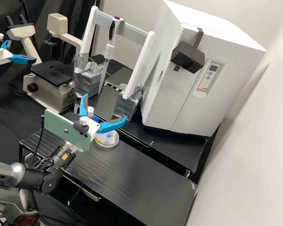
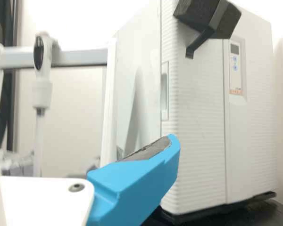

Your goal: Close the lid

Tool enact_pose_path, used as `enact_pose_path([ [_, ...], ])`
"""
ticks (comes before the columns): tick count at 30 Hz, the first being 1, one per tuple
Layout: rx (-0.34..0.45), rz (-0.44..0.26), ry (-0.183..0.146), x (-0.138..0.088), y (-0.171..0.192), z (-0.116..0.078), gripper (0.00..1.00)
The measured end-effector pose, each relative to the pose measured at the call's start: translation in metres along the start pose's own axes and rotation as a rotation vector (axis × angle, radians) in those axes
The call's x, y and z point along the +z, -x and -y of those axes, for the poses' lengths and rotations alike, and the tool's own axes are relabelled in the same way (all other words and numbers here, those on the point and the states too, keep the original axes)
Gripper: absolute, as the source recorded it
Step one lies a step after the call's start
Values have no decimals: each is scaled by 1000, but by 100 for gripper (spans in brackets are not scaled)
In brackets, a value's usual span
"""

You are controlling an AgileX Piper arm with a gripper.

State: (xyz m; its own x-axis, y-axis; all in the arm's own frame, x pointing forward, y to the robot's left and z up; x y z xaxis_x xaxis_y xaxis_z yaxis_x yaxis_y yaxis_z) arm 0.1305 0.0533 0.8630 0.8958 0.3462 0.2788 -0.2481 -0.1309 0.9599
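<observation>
Spreading its blue fingers (image 1: pixel 111 126) wide, the gripper (image 1: pixel 105 106) hangs open above the black bench (image 1: pixel 132 175) — the round clear dish (image 1: pixel 107 142) rests below, partly hidden, its lid indistinct — and the white cabinet (image 1: pixel 176 91) stands beyond.

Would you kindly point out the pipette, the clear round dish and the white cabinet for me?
Pipette (image 1: pixel 109 51): high view, its white collar.
Clear round dish (image 1: pixel 108 143): high view, its near side.
White cabinet (image 2: pixel 203 155): wrist view, its ridged front.
</observation>
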Motion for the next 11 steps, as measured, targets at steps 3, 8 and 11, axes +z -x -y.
enact_pose_path([
  [3,1,-46,-37,-8,0,2,100],
  [8,-30,-120,-66,-19,2,7,100],
  [11,-49,-141,-66,-22,2,10,100],
])
